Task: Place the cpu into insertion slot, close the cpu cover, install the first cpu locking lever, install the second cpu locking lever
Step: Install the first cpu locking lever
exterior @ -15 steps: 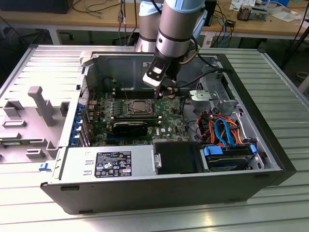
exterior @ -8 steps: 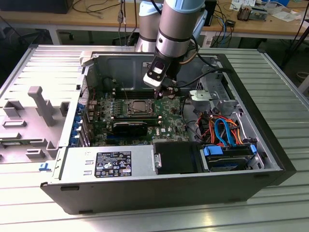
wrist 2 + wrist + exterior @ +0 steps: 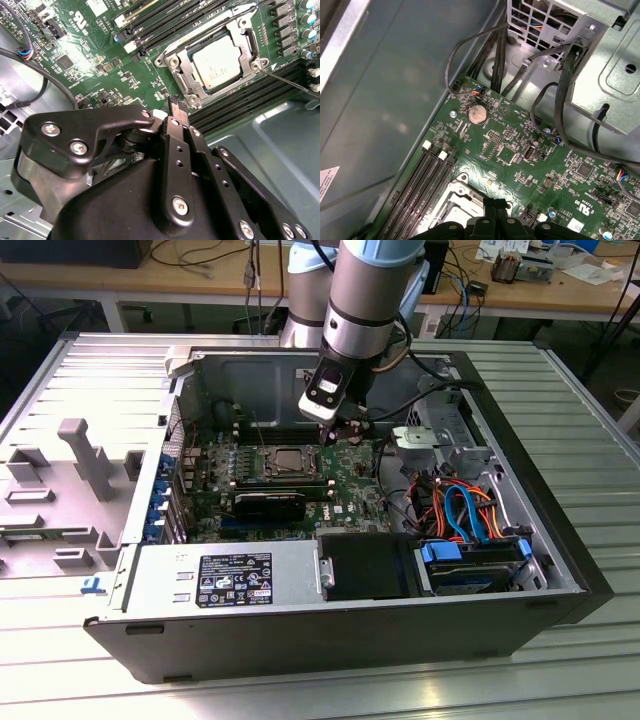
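We see our one arm reaching steeply down from the top of the exterior view: grey tube w/ a pale-blue joint cap, leaning a bit toward that view's left. The wrist sits at an angle, w/ a white-and-black block on its near side. Just below it the black gripper points downward. In both wrist views the gripper has its linkages folded inward & its fingertips meet at the centre, no visible gap btwn them.
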`<state>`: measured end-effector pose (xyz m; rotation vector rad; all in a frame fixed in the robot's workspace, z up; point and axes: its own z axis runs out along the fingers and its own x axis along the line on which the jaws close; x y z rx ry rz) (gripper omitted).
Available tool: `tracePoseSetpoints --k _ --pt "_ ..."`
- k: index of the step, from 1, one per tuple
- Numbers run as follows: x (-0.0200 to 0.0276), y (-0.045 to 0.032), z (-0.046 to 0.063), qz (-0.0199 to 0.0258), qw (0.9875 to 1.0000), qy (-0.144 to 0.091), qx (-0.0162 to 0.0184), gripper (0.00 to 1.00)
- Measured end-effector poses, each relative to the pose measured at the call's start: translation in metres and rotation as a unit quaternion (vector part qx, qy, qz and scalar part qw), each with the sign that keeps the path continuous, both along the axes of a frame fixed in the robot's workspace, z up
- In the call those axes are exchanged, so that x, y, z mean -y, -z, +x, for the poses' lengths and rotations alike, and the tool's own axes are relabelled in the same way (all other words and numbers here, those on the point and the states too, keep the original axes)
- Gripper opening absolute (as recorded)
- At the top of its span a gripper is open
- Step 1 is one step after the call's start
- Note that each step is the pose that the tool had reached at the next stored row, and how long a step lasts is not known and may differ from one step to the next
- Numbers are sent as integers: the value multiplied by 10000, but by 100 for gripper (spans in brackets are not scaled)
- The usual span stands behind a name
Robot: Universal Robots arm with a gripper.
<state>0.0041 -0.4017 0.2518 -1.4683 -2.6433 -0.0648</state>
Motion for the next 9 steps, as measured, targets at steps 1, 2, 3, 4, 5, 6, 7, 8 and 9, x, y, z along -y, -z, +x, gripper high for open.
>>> tracePoseSetpoints --k 1,2,3,4,5,6,7,8,9 --pt "0 0 0 0 10000 -10 0 11" --pt "0 0 0 0 10000 -29 0 11" --pt "0 0 0 0 10000 -39 0 11" --pt "0 0 0 0 10000 -49 0 11" --pt "0 0 0 0 10000 -63 0 11" --pt "0 0 0 0 10000 -72 0 11" --pt "0 0 0 0 10000 -89 0 11" --pt "0 0 0 0 9999 -109 0 11" --pt "0 0 0 0 9999 -119 0 11"
